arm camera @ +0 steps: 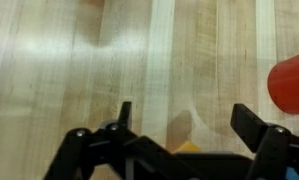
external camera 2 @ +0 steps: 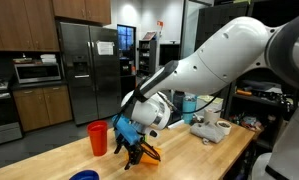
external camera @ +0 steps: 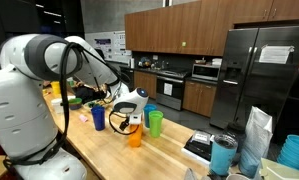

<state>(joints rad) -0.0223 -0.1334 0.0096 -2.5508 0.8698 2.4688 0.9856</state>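
- Holding the gripper (arm camera: 187, 113) low over the wooden bench (external camera 2: 49, 160), pointing downward.
- Keeping the jaws spread wide in the wrist view, gripping nothing, with bare wood showing between them.
- Hovering right at the orange cup (external camera: 135, 137), which is lying on its side on the bench directly under the gripper; only a sliver of orange is showing at the lower edge of the wrist view.
- Flanking that cup in an exterior view: a green cup (external camera: 155, 122) just beside it and a blue cup (external camera: 98, 117) a little farther off on the opposite side.
- Standing near the gripper in an exterior view, a red cup (external camera 2: 98, 138), upright and apart from the jaws.
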